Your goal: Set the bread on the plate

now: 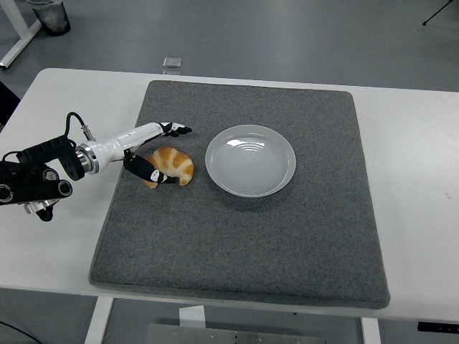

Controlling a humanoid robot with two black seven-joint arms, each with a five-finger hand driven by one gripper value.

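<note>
Head view: I have the left hand (153,152) spread wide around the bread (172,165) on the grey mat (237,244), fingers (172,129) beyond it, thumb (147,172) at its near-left end. It lies slantwise, just left of the plate (250,160).

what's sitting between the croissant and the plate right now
Nothing: the head view shows only bare grey mat between the croissant and the plate.
</note>
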